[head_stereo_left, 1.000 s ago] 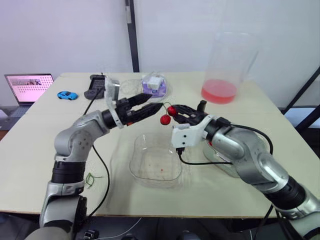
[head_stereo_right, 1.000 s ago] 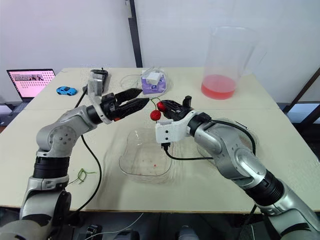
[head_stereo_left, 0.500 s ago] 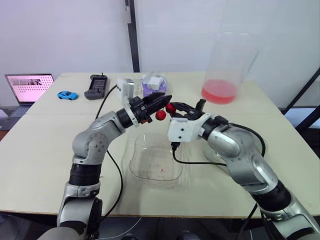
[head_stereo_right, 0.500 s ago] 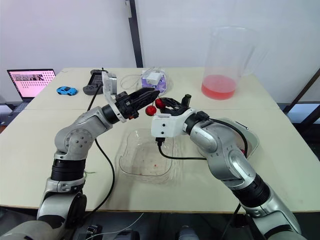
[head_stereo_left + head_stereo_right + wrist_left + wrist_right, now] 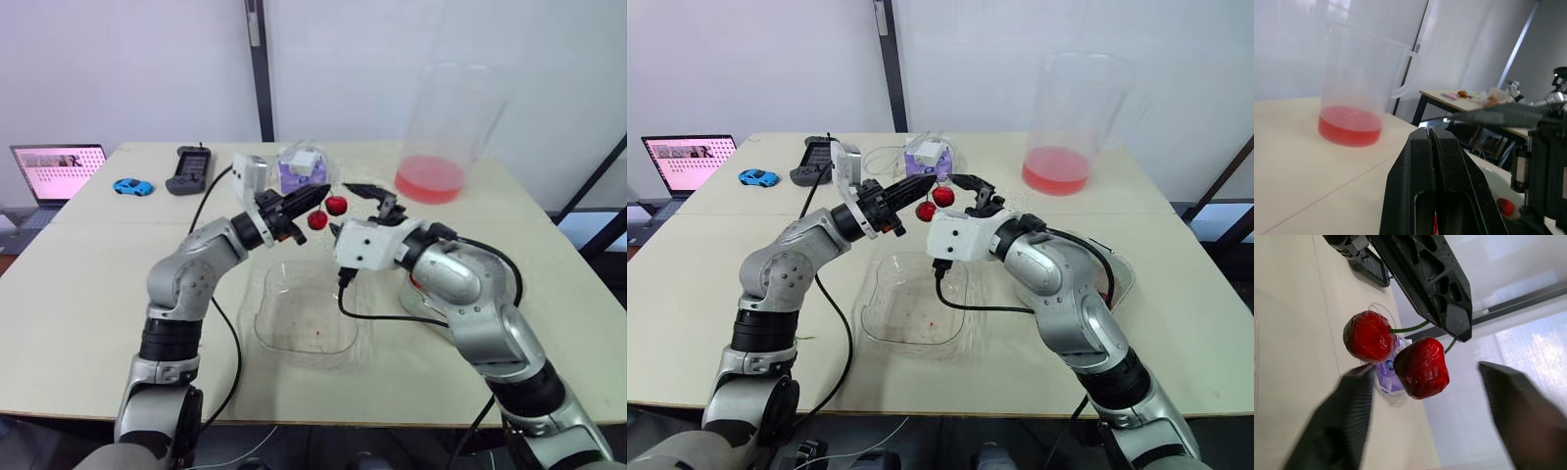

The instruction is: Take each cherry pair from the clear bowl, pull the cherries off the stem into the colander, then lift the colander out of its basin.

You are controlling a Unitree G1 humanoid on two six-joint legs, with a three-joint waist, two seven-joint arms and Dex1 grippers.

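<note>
A pair of red cherries (image 5: 326,212) on a green stem hangs above the square clear bowl (image 5: 304,315). My left gripper (image 5: 316,197) is shut on the stem; its closed fingers (image 5: 1431,147) fill the left wrist view. My right gripper (image 5: 355,201) stands open just right of the pair, and its blurred fingers (image 5: 1349,423) flank the two cherries (image 5: 1421,367) without touching them. The bowl holds nothing but red specks. The colander in its basin (image 5: 1114,269) sits to the right, mostly hidden behind my right arm; a red cherry (image 5: 1505,206) lies inside it.
A tall clear pitcher (image 5: 446,127) with red liquid stands at the back right. Behind the cherries is a purple pack with a white charger and its looped cable. A black controller (image 5: 188,168), a blue toy car (image 5: 131,186) and a laptop (image 5: 54,171) are at the back left.
My left gripper swung in from the left and shut on the stem. My right gripper, which held the cherries, has opened and let them go.
</note>
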